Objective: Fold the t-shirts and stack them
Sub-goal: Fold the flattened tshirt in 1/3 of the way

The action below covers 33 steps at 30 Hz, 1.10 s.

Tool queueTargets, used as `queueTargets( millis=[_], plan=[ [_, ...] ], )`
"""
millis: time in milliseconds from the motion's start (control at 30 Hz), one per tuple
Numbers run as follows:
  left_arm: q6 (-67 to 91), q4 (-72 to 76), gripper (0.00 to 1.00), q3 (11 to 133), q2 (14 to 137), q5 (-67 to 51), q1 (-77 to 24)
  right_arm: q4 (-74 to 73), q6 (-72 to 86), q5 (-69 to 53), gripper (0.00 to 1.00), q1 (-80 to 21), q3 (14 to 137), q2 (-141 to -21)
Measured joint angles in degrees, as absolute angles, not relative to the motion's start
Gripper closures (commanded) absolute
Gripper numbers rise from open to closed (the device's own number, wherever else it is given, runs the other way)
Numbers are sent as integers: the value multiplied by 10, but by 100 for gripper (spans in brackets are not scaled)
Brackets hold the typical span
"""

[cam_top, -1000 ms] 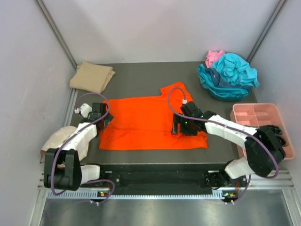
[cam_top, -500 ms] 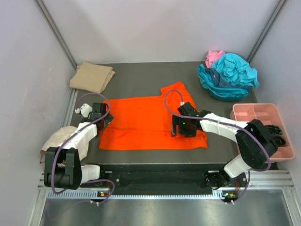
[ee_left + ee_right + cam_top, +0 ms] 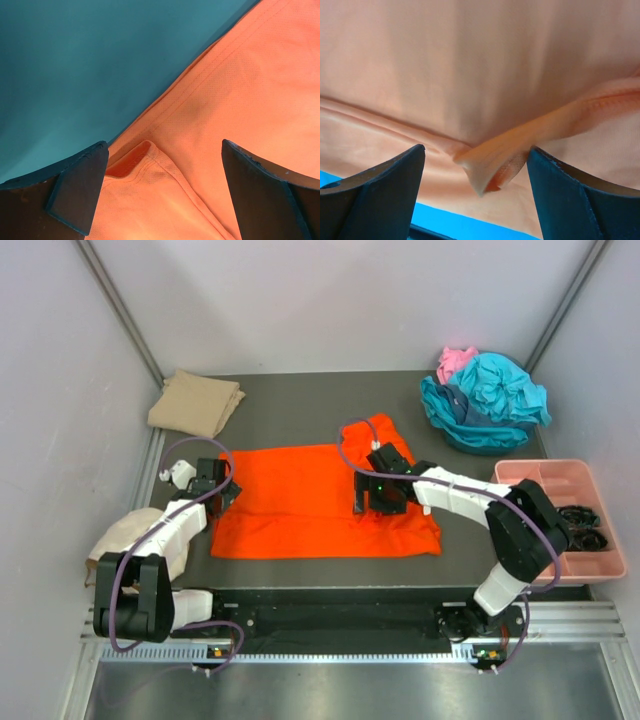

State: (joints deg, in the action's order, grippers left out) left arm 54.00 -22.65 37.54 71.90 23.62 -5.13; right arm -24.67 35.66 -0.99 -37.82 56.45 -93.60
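Now, eyes on the orange t-shirt [image 3: 300, 515]: spread flat on the table [image 3: 300, 410], long axis running left to right across both arms' reach. At its left edge, near the far-left corner, left gripper [image 3: 214, 490] with jaws spread wide, gripping nothing. From the left wrist, a small turned-up lip of hem [image 3: 142, 160] right between the fingers [image 3: 75, 195], bare table just past the edge. Over the shirt's right half, inboard of the sleeve, right gripper [image 3: 376, 502] with jaws likewise apart, pinching nothing. From the right wrist, a raised ridge of seam [image 3: 495, 172] lying between the two fingers. Looks like a grab at both ends ahead of a fold, probably across the long axis. Nearer the hem lip: left arm. Nearer the ridge: right arm. Room to move: open table beyond the shirt's far edge. Just off its far-left corner, tan t-shirt [image 3: 195, 402], folded. Off its far-right corner, teal t-shirts [image 3: 490, 400] and pink t-shirt [image 3: 455, 362], heaped. Just off its right edge, pink tray [image 3: 515, 490]; tight on that side.
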Motion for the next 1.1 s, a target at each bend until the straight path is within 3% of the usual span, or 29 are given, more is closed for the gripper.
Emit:
queueTargets(
  millis=[633, 867, 1100],
  plan=[
    [540, -227, 1, 375, 719, 236, -51, -142, 330, 26, 18, -378, 606, -971],
    [540, -222, 1, 375, 720, 232, -51, -196, 307, 92, 16, -379, 608, -923],
    [538, -212, 1, 375, 734, 222, -51, -205, 306, 57, 16, -379, 566, -871]
  ],
)
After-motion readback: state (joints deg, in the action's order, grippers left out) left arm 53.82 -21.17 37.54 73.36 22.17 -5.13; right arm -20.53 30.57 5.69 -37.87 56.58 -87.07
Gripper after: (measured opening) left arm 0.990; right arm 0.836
